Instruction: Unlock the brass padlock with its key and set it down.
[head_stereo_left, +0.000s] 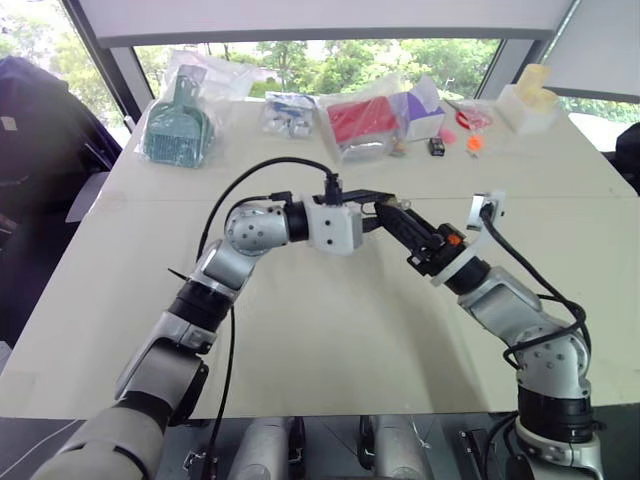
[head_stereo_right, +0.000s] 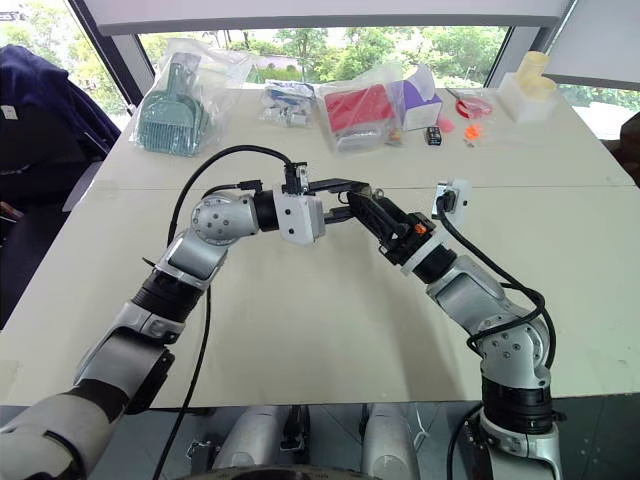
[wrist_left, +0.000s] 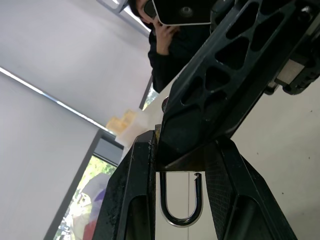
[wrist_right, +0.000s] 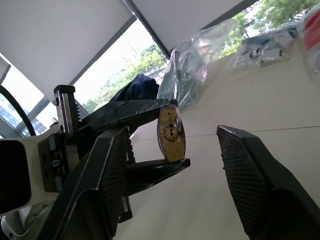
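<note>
The small yellowish-brass padlock (wrist_right: 171, 134) with a thin silvery U-shaped shackle (wrist_left: 181, 202) is sitting clamped between the black fingers of the left gripper (wrist_right: 172, 132), raised above the white counter (head_stereo_left: 330, 340) near its middle. Its keyhole face is turning toward the right gripper (wrist_right: 200, 165), and the shackle is pointing back between the left fingers. The right gripper is standing partly open, holding nothing, one finger (wrist_right: 255, 185) on either side of the lock without touching it. At the counter's far edge are lying a teal plastic scoop in a clear bag (head_stereo_left: 178, 130), a red bagged packet (head_stereo_left: 362, 122) and a small black box (head_stereo_left: 437, 147).
</note>
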